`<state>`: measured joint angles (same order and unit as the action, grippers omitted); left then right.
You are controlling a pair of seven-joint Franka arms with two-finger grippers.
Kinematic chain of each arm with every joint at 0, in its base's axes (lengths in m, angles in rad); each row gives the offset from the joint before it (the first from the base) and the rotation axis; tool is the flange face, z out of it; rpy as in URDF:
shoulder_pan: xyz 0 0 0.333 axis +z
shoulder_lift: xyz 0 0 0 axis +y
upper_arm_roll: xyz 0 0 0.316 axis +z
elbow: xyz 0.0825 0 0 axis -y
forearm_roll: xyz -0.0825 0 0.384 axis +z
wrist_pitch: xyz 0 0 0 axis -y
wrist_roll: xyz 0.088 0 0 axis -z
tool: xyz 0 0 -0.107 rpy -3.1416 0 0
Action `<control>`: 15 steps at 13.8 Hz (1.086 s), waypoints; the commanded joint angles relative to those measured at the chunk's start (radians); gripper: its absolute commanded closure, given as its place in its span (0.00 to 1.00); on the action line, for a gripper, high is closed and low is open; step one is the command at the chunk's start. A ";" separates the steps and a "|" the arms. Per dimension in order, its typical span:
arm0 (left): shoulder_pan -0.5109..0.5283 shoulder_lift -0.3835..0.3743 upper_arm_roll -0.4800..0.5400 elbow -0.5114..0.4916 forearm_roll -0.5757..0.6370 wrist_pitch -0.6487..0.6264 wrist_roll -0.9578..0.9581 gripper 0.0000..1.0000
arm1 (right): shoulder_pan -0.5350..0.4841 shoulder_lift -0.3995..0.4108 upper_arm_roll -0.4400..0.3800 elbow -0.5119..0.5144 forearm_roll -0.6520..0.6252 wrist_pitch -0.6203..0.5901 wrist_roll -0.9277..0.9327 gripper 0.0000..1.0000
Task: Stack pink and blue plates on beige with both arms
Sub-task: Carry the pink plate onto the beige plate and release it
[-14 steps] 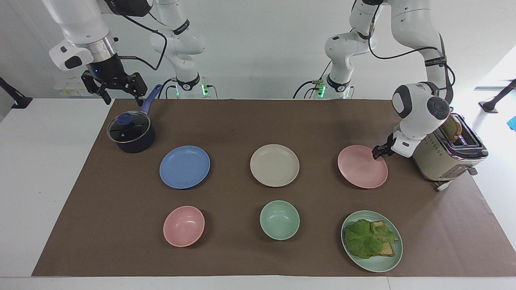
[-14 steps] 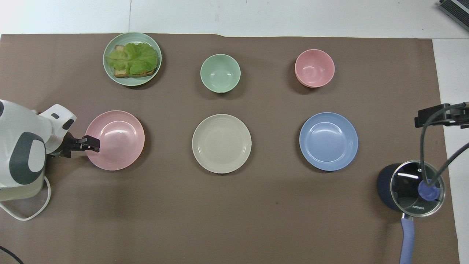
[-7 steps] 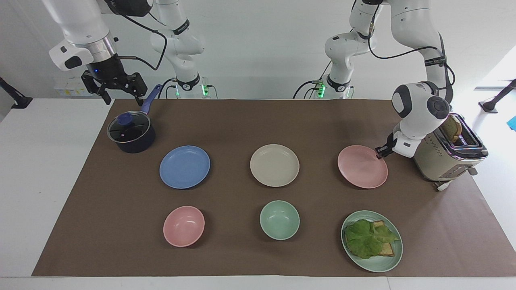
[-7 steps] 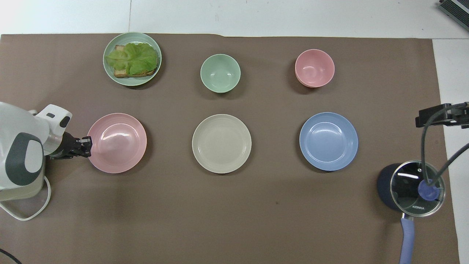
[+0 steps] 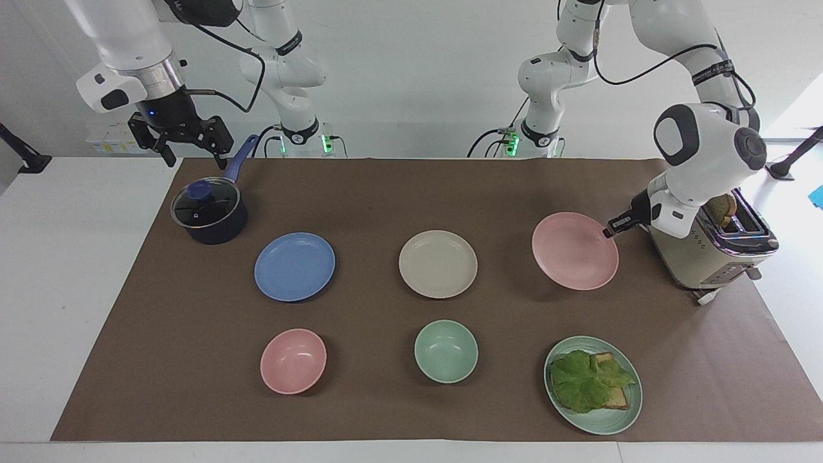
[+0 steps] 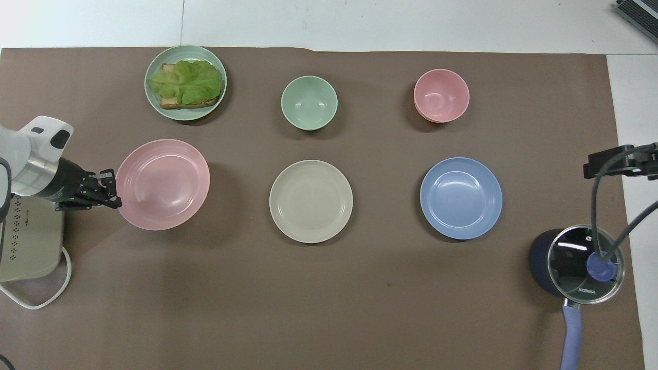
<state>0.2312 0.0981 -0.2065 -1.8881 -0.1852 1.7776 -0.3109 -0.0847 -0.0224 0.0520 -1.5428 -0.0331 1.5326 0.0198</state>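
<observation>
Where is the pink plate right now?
The pink plate is up off the mat at the left arm's end of the table, held by its rim in the left end effector, between the beige plate and the toaster.

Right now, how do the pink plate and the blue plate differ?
The pink plate is pinched at its rim by the left end effector and raised off the mat; the blue plate lies flat, untouched. The pink plate is toward the left arm's end, the blue plate toward the right arm's. Both look alike in shape and size.
</observation>
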 commanded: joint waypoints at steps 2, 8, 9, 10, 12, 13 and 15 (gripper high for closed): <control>-0.108 0.005 -0.063 0.021 -0.022 -0.011 -0.218 1.00 | -0.006 -0.014 0.002 -0.014 -0.004 0.009 0.005 0.00; -0.363 0.002 -0.062 -0.023 -0.092 0.196 -0.430 1.00 | -0.006 -0.014 0.002 -0.014 -0.004 0.003 0.002 0.00; -0.383 -0.001 -0.063 -0.052 -0.092 0.239 -0.436 1.00 | -0.012 -0.014 0.002 -0.014 -0.004 0.003 0.002 0.00; -0.404 0.003 -0.064 -0.072 -0.094 0.274 -0.436 1.00 | -0.015 -0.014 0.002 -0.014 -0.004 0.003 0.002 0.00; -0.431 0.015 -0.064 -0.135 -0.095 0.369 -0.436 1.00 | -0.017 -0.014 0.002 -0.014 -0.004 0.003 0.002 0.00; -0.431 0.026 -0.064 -0.169 -0.097 0.429 -0.436 1.00 | -0.017 -0.014 0.002 -0.016 -0.004 0.004 0.003 0.00; -0.457 0.054 -0.064 -0.190 -0.099 0.476 -0.436 1.00 | -0.015 -0.014 0.002 -0.016 -0.004 0.009 0.009 0.00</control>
<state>-0.1935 0.1432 -0.2855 -2.0400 -0.2620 2.1937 -0.7497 -0.0872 -0.0225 0.0455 -1.5428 -0.0331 1.5325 0.0199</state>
